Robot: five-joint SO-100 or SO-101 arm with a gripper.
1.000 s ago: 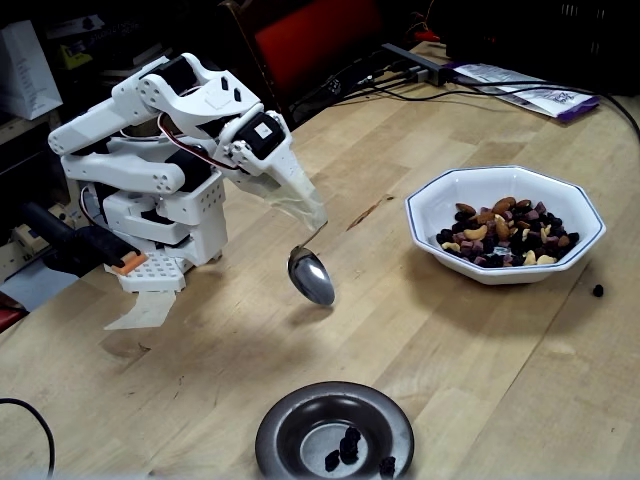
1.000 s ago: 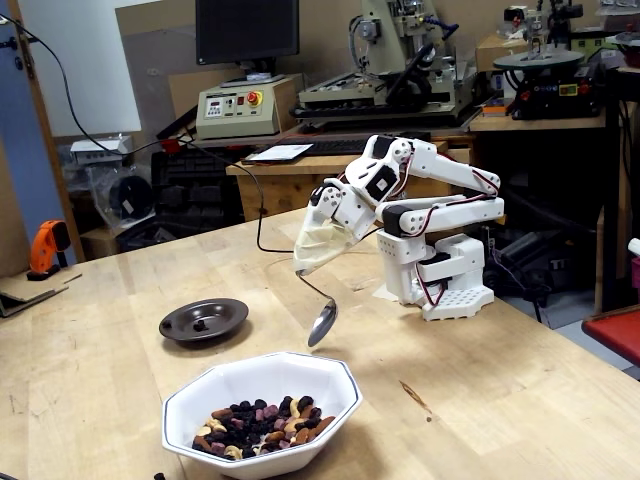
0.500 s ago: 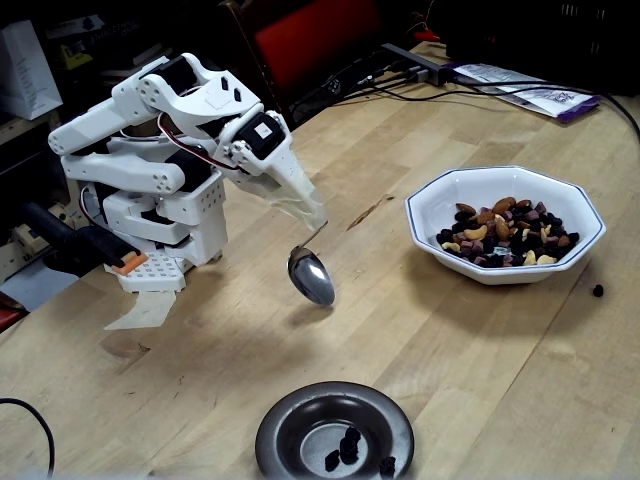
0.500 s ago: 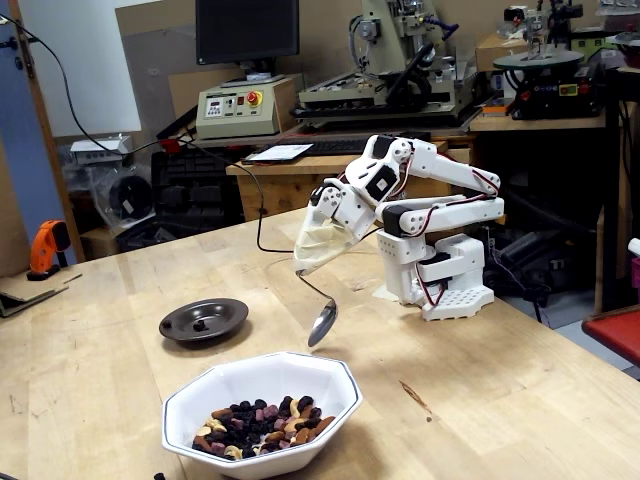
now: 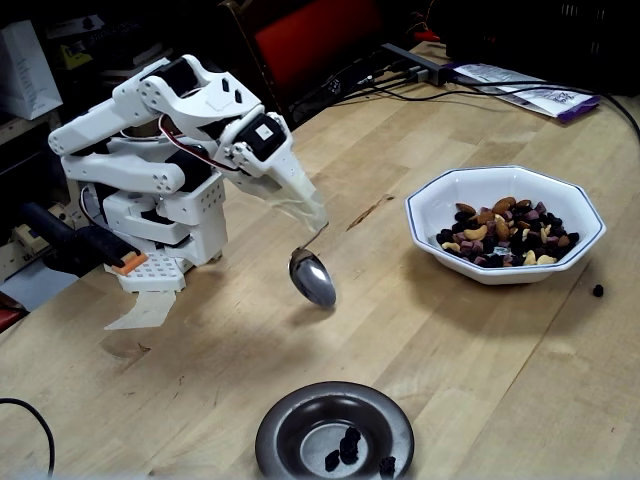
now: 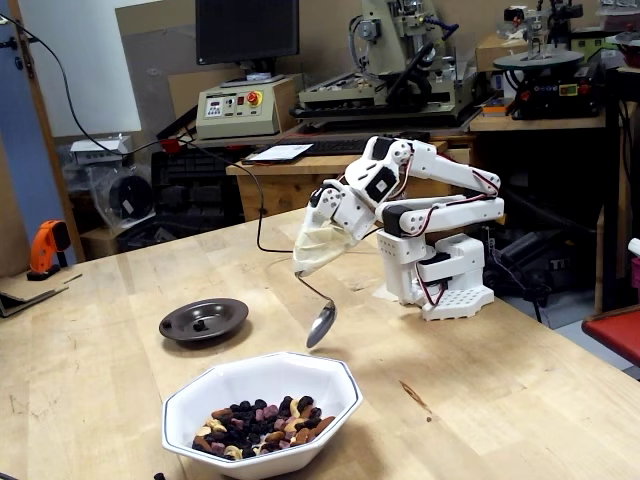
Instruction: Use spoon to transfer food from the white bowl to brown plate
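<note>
while clamped in shut fingers, spoon above bare table, stray raisin beside white bowl

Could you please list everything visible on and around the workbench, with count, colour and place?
white bowl: one, white with a thin dark rim line, on the wooden table, right side of a fixed view.
food: one heap of tan nuts and dark pieces in the white bowl; a few dark pieces lie on the brown plate.
brown plate: one, dark glossy, at the near table edge.
stray piece: one, dark, on the table right of the bowl.
table: one, pale wood.
monitor: one, dark, on the back bench.
clamp: one, orange, far left.
spoon: one, silver, empty, held above the table between bowl and plate.
pincer: one, white, holding the spoon handle.
</note>
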